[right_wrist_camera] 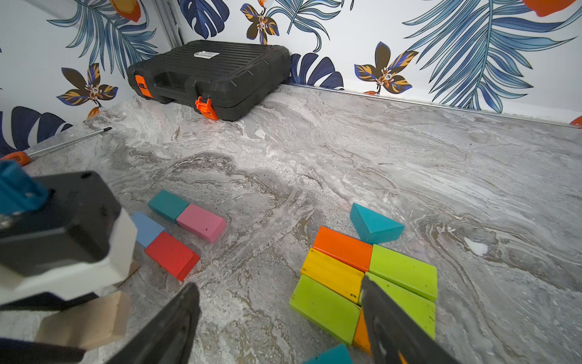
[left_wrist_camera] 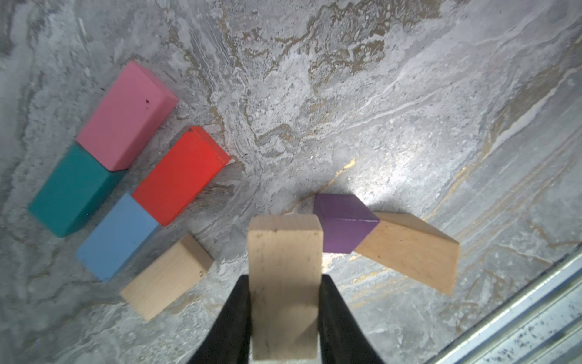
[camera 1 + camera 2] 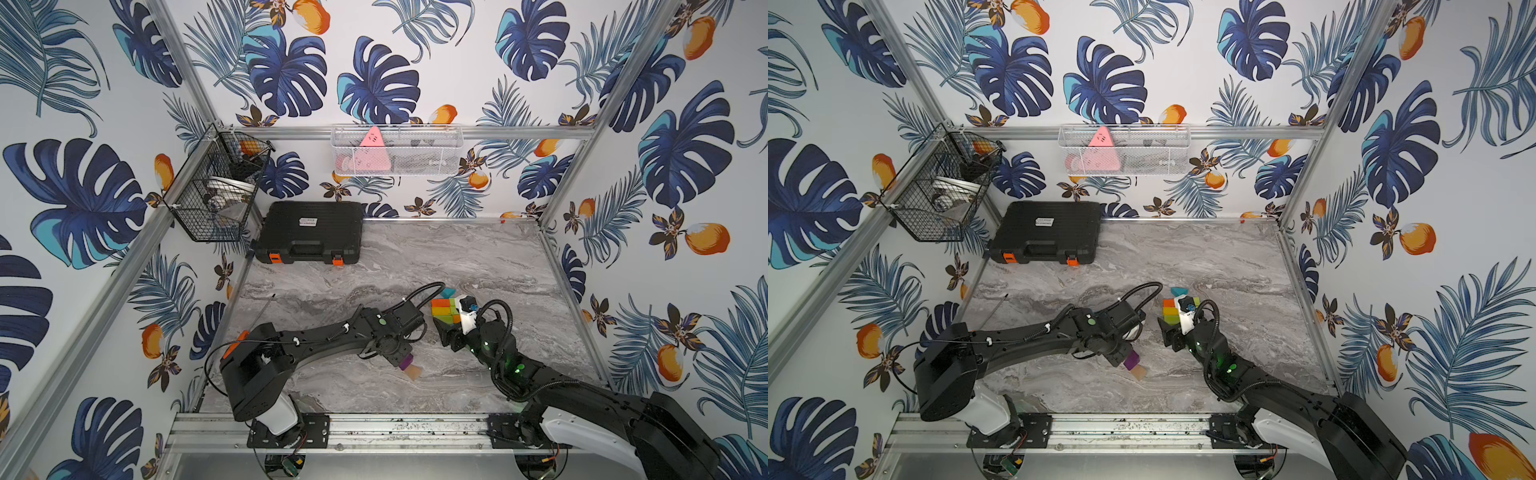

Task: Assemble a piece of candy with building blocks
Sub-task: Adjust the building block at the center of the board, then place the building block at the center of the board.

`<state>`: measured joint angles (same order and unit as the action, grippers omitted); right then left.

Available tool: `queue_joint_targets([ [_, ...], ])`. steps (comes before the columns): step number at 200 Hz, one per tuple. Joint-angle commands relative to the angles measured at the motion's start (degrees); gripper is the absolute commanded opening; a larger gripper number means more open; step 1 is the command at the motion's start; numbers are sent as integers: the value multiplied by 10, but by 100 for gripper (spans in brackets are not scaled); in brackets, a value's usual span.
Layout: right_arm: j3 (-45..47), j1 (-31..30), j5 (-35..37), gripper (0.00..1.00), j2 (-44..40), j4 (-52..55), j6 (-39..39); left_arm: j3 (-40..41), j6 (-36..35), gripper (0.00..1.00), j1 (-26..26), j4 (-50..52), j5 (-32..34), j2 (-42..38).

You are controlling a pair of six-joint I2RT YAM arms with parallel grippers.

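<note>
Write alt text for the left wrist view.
Black fingers clamp a plain wood block over the marble table. On it lie a pink block, teal block, red block, blue block and second plain block in a cluster; apart from them, a purple block touches a wooden wedge.

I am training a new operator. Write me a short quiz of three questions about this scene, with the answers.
1. True or false: the left tool is shut on a red block.
2. Which block touches the pink block end to end? A) teal rectangle B) purple block C) yellow block
3. Fill in: the jaws of the right tool stand ____.
Key: 1 false, it grips a plain wood block. 2 A. 3 open.
</note>
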<state>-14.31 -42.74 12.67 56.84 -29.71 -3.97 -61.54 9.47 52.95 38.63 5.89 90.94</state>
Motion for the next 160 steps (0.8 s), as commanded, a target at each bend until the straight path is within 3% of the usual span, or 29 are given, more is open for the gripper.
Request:
queue_joint_targets([
  [1,5,-1,17,82,-10,-15,-4,-20,-86,24,0,56,10,-3],
  [45,9,-1,29,82,-18,-14,-3,24,-240,25,-5,3,-44,-66],
  [81,5,-1,27,82,-6,-15,-4,1,-308,27,-24,23,-49,-26],
  [160,4,-1,19,83,-1,-18,-6,-17,-362,30,-53,13,-75,34],
])
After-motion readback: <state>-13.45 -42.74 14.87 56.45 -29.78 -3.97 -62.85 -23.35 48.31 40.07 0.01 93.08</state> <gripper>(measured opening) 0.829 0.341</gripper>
